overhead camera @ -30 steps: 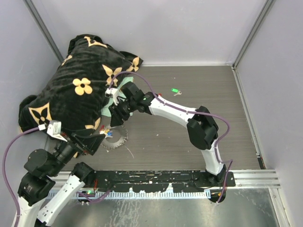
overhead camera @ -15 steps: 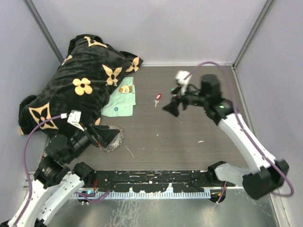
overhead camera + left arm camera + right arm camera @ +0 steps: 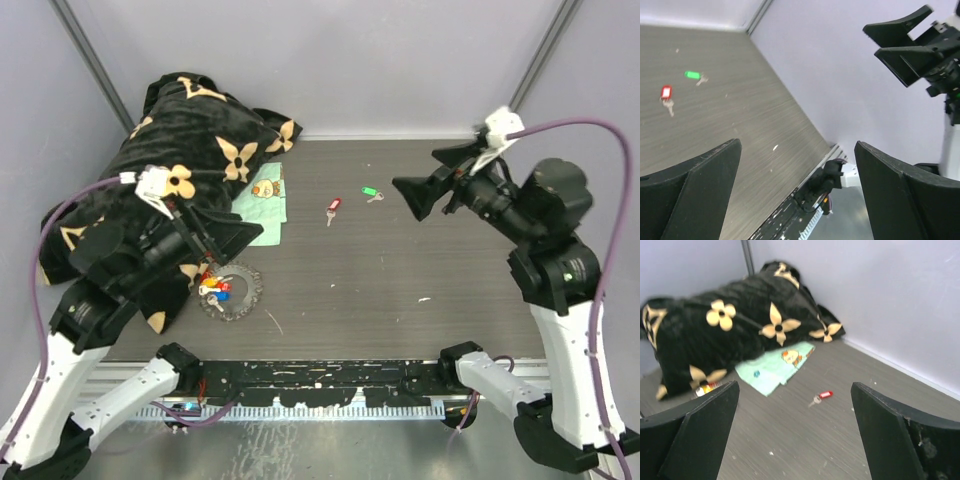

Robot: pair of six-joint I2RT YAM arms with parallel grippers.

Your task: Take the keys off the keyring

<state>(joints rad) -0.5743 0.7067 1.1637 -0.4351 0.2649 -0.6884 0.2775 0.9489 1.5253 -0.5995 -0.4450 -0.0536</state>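
Low at the front left, flat on the table (image 3: 400,300): keyring (image 3: 250,292), with red, orange, yellow and blue tagged keys (image 3: 212,289) bunched at its left side. Just above it, left gripper (image 3: 797,195), spread wide, holding and touching nothing. Further back, loose and apart at mid-table: red-tagged key (image 3: 333,208), green-tagged key (image 3: 370,192). Raised at the right, right gripper (image 3: 795,435), also spread wide, empty. Far left: green cloth (image 3: 262,205) against a black flowered blanket (image 3: 180,130).
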